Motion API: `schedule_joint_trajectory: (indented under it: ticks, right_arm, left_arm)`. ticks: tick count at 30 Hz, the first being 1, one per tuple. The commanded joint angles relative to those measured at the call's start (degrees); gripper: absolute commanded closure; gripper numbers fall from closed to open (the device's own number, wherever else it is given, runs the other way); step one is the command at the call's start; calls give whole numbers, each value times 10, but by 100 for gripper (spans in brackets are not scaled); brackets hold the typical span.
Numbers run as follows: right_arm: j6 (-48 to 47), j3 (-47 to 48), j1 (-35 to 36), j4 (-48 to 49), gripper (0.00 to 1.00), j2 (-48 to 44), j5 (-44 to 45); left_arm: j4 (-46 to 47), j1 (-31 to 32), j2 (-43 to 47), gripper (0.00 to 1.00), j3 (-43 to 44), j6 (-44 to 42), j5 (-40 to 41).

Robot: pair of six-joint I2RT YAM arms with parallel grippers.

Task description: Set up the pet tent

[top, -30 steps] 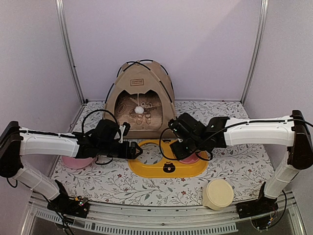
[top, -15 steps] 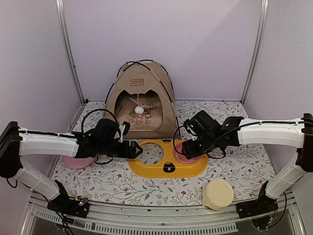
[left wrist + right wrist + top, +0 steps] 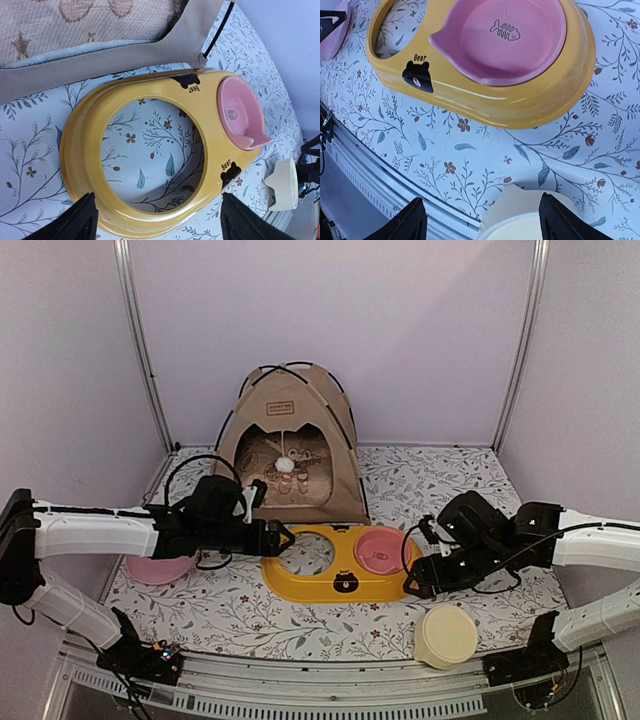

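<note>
The yellow bowl holder (image 3: 345,565) is sitting just in front of the pet tent (image 3: 290,440), blocking the low way in, a pink dish (image 3: 160,568) is crowding the left and a cream bowl (image 3: 446,636) the near right, while the surface (image 3: 450,480) to the tent's right is leaving open room.

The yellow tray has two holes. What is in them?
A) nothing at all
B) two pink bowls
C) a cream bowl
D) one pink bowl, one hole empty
D: a pink bowl fills one hole of the tray; the mat shows through the other.
</note>
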State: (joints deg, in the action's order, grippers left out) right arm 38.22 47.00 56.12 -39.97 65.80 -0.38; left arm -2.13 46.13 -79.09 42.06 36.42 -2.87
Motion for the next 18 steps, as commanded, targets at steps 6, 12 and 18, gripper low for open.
schedule_joint_trajectory:
  ticks: [6, 12, 18]
  right_arm:
    - [51, -1, 82, -94, 35, -50, -100]
    - [79, 11, 177, -83, 38, -7, -129]
    - [110, -19, 230, -45, 39, 37, -159]
  left_arm:
    - [12, 9, -2, 14, 21, -11, -6]
    - [13, 9, -14, 14, 29, -13, -7]
    - [11, 8, -16, 14, 34, -14, -8]
